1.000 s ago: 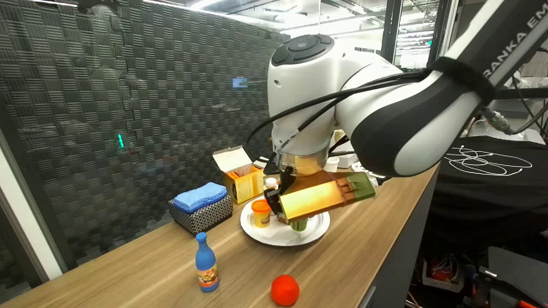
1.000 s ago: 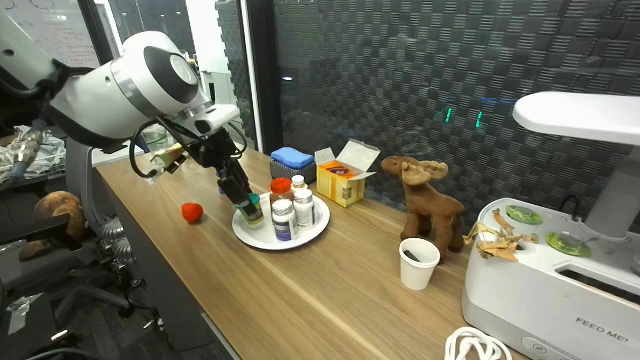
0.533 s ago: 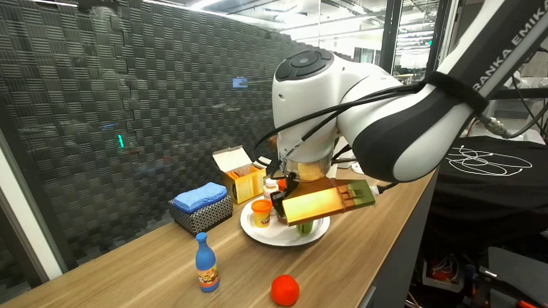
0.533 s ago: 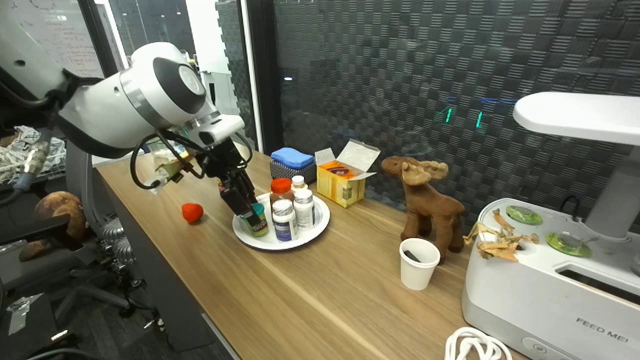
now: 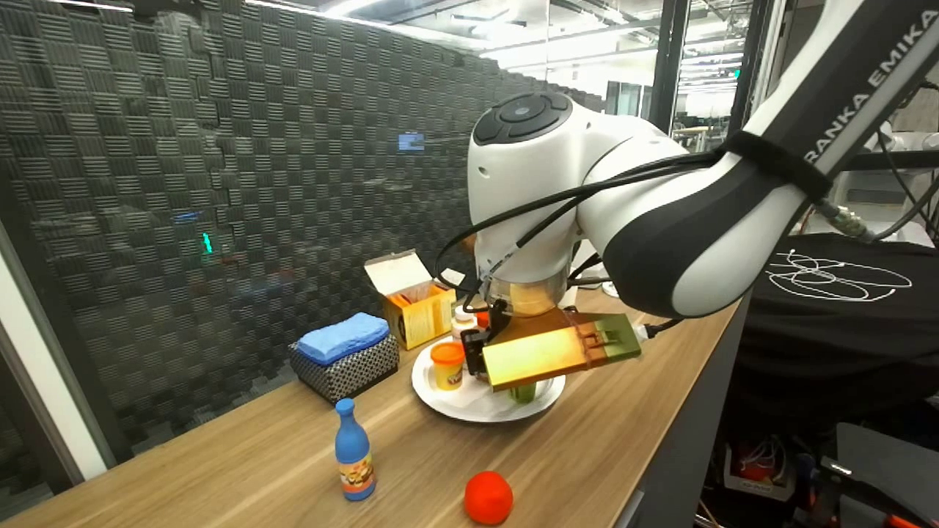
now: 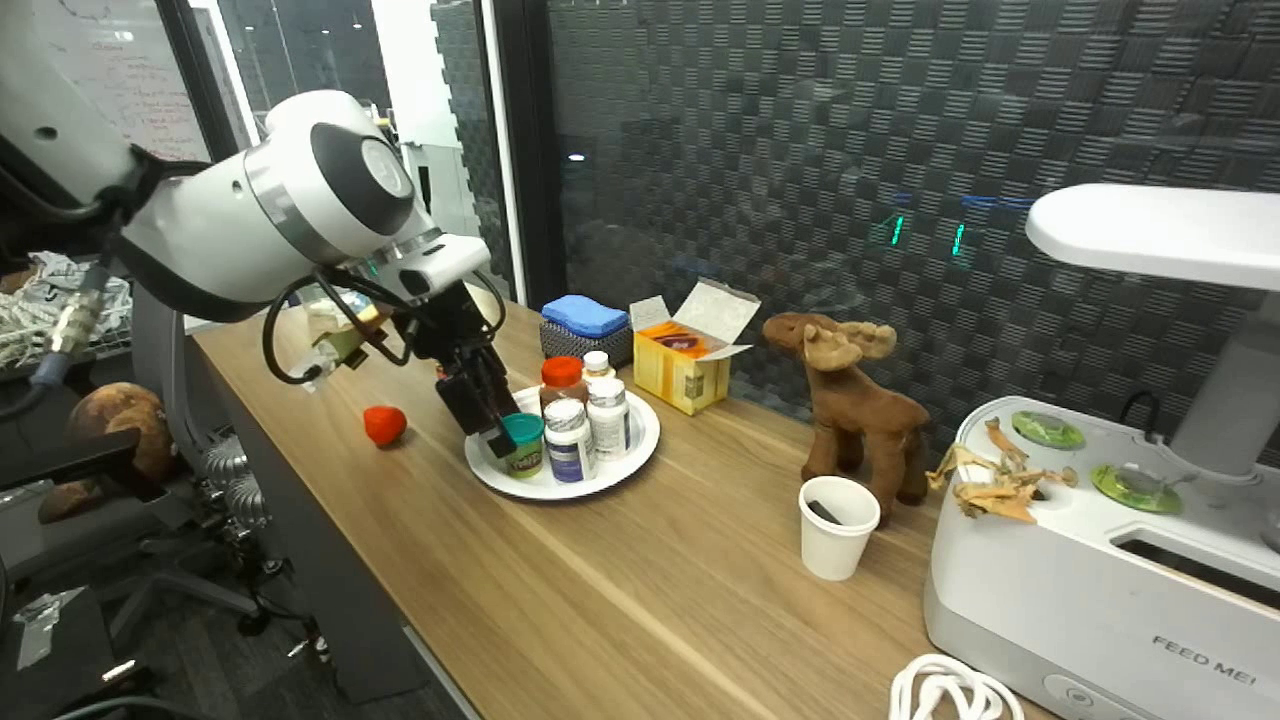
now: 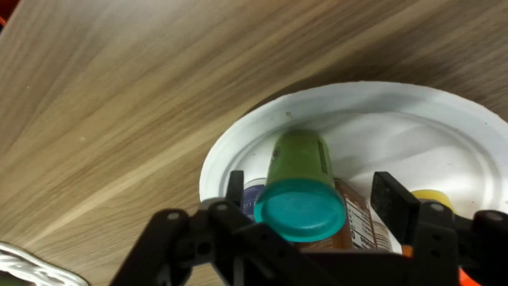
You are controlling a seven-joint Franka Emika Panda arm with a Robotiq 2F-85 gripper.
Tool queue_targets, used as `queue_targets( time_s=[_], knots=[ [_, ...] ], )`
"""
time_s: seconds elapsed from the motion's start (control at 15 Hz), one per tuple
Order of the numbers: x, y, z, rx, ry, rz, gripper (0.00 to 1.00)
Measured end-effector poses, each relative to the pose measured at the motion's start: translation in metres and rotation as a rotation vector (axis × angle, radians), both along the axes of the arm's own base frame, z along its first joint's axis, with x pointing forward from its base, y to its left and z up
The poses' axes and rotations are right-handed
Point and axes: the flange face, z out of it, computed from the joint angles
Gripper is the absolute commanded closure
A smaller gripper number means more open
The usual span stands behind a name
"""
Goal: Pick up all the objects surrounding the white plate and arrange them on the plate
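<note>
Between the jaws of our hand (image 7: pixel 311 188), spread clear of it, stands the tub (image 7: pixel 299 159); light, stiff, slick, we'd guess; best pinched below that lid (image 7: pixel 299 208)!

The plate (image 5: pixel 478 408) seems free between green tub (image 7: pixel 300 192) and yellow tub (image 5: pixel 448 372); a white bottle (image 6: pixel 569 445) crowds the former.

Grn tub (image 5: pixel 523 394) part-hidden in an ext. view.
</note>
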Motion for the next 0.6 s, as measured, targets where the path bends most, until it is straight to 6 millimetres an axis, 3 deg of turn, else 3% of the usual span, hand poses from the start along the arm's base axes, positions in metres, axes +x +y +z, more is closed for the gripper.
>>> queue_targets(
  time_s=[0.27, 0.6],
  knots=[
    [-0.002, 0.015, 0.014, 0.026, -0.018, 0.008, 0.0],
    [-0.008, 0.057, 0.055, 0.137, -0.028, 0.03, 0.0]
  ],
)
